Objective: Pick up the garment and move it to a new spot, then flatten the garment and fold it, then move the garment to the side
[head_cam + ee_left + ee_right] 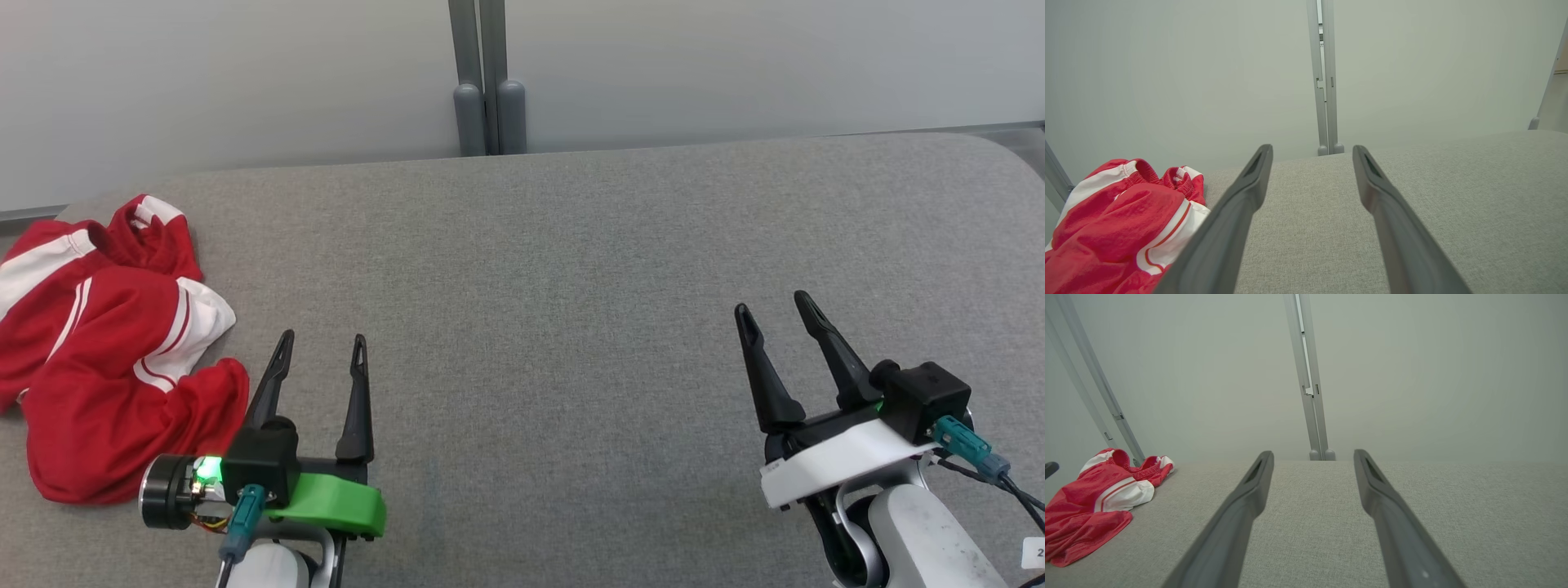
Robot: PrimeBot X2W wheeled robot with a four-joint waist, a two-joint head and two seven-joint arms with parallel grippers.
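The garment point(106, 351) is a crumpled pair of red shorts with white stripes, heaped at the far left of the grey padded table point(571, 269). My left gripper point(322, 336) stands open just to its right, fingers apart and empty, close to the cloth without touching it. In the left wrist view the garment point(1122, 220) lies left of the open left gripper point(1312, 148). My right gripper point(771, 305) is open over the right part of the table, far from the cloth. From the right wrist the garment point(1094, 502) is at the far left, and the right gripper point(1313, 453) is empty.
A pale wall with a grey vertical post point(488, 82) runs behind the table's far edge. The table's rounded back corners sit at far left and far right. A wide stretch of bare grey fabric lies between the two grippers.
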